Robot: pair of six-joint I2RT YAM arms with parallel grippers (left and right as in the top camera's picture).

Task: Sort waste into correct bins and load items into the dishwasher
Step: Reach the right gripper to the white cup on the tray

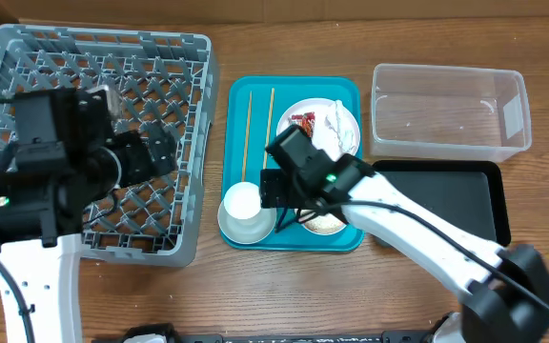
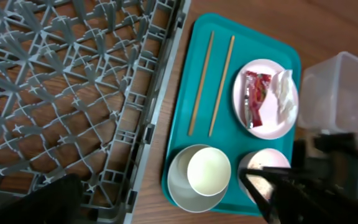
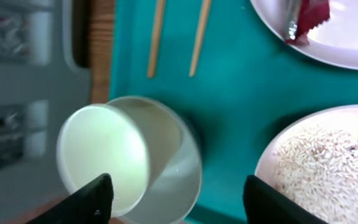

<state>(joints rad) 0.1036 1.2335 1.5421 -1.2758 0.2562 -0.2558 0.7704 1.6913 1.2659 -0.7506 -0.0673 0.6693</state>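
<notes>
Right end effector (image 3: 182, 190) low over the teal tray (image 3: 229, 93), fingers (image 3: 98, 196) wide apart, gripping nothing. Straddles two targets in the wrist view: white cup (image 3: 104, 158), nested in the pale grey bowl (image 3: 179, 162), toward 9 o'clock; bowl of rice scraps (image 3: 328, 168) toward 3 o'clock, rim just beside the other finger. Both round, so no long axis to match; chopsticks (image 3: 156, 37) up at 12 o'clock, running 12-to-6. Left end effector (image 1: 160, 152) over the dish rack (image 1: 27, 57), well apart from the tray; fully open. Likely falls to the right arm: shift toward 9 o'clock, catch the white cup's rim, carry toward the dish rack.
</notes>
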